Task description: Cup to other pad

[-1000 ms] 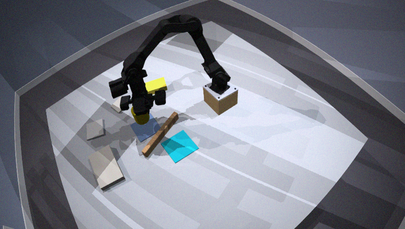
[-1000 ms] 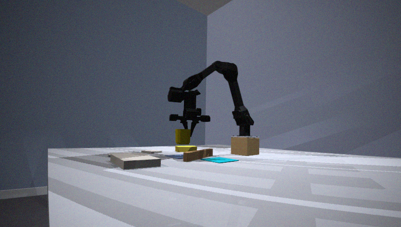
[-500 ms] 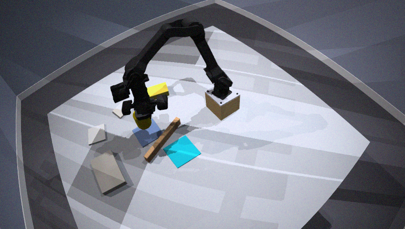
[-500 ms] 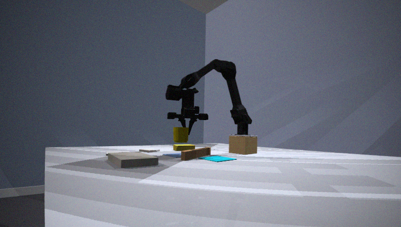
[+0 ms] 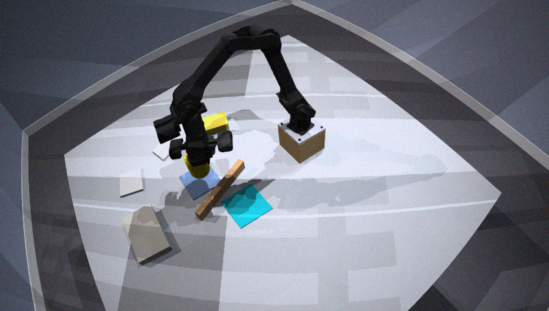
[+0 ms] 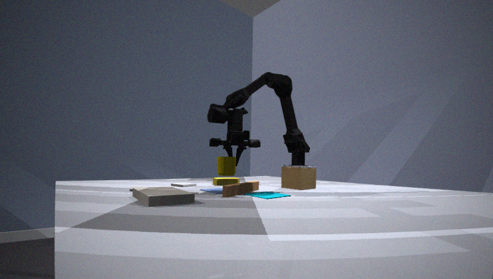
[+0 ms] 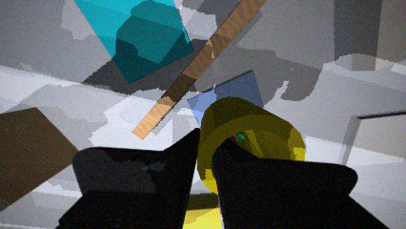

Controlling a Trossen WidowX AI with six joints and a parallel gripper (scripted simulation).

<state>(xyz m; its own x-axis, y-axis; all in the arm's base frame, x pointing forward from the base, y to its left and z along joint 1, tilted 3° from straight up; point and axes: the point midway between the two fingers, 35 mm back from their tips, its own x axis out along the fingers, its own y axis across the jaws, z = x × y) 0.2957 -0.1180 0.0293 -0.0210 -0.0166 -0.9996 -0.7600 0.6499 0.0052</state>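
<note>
The yellow cup [image 5: 197, 169] [image 6: 226, 166] [image 7: 229, 109] hangs in the air above the blue pad [image 5: 197, 188] [image 6: 211, 190] [image 7: 238, 89], looking about upright in the exterior view. My gripper [image 6: 235, 160] [image 7: 205, 133] is shut on the cup's wall, one finger inside and one outside. In the wrist view a green marble [image 7: 239, 136] and part of a red marble [image 7: 233, 138] show inside the cup; the finger hides the rest. The cyan pad [image 5: 247, 216] [image 6: 270, 196] [image 7: 102, 24] lies beyond the wooden bar, with nothing on it.
The wooden bar [image 5: 221, 188] [image 6: 240, 189] [image 7: 205, 62] lies between the pads. A yellow block [image 5: 217, 122] [image 6: 225, 181] lies behind the cup. A thick beige slab [image 5: 148, 234] [image 6: 169, 198] and a thin pale tile [image 5: 131, 184] lie left. The arm's base box [image 5: 302, 146] [image 6: 298, 178] stands right.
</note>
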